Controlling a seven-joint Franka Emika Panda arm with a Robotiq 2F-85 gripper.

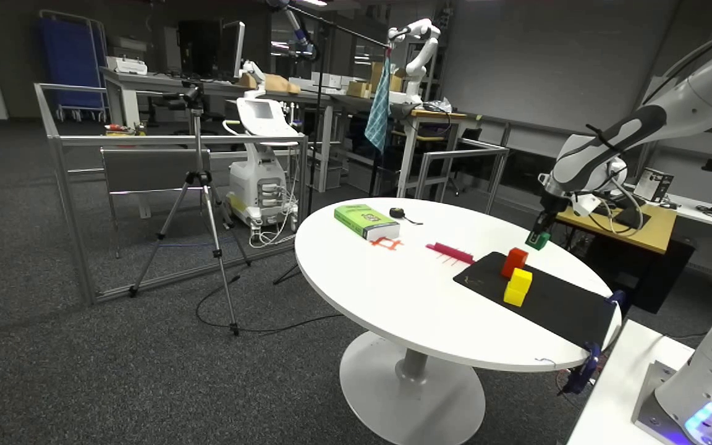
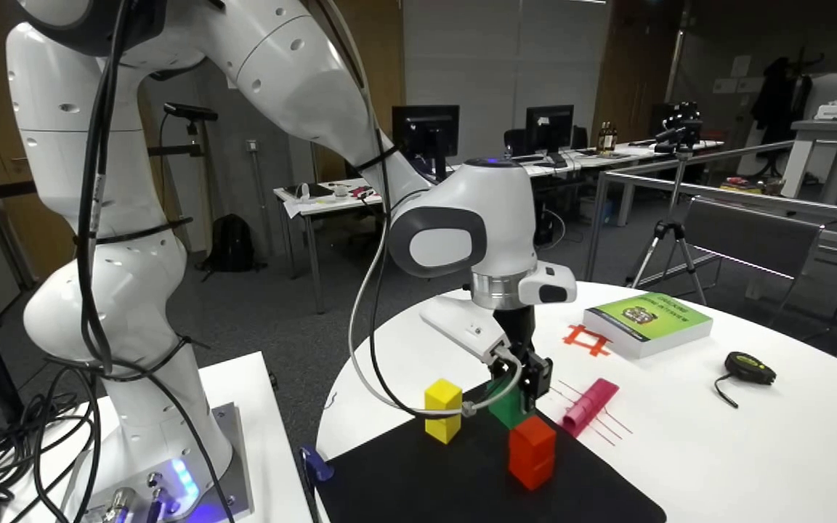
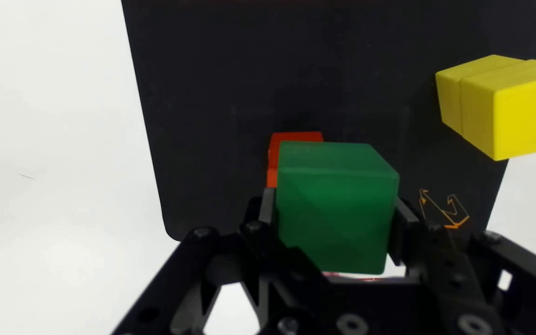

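Grey carpet [image 1: 139, 377] spreads around a round white table [image 1: 387, 296], and a metal railing [image 1: 245, 141] and a tripod [image 1: 198, 178] stand well apart from its rim. On the side toward the robot's base [image 1: 711, 377], a black mat [image 1: 569, 309] reaches the tabletop's edge, with blue clamps [image 1: 584, 369] at that rim. Above the mat, near its end away from the base, hangs the gripper [image 3: 335, 211], its jaws clenched on a green block [image 3: 338, 232], one finger against each of two opposite sides. That block is up in the air, higher than the nearby red blocks [image 1: 515, 262], and a narrow gap shows between them in an exterior view. Stacked upright, the red pair stands about midway between the mat's side edges, while the yellow blocks [image 1: 518, 288], likewise stacked, stand close to one side edge, with black surface between the two stacks. Past the mat, white tabletop stretches on: a pink roll [image 2: 591, 405] lies just beside the mat, then an orange-red lattice shape [image 1: 387, 243] near a green-covered book [image 1: 365, 219], and a tape measure [image 1: 397, 212] toward the far rim.
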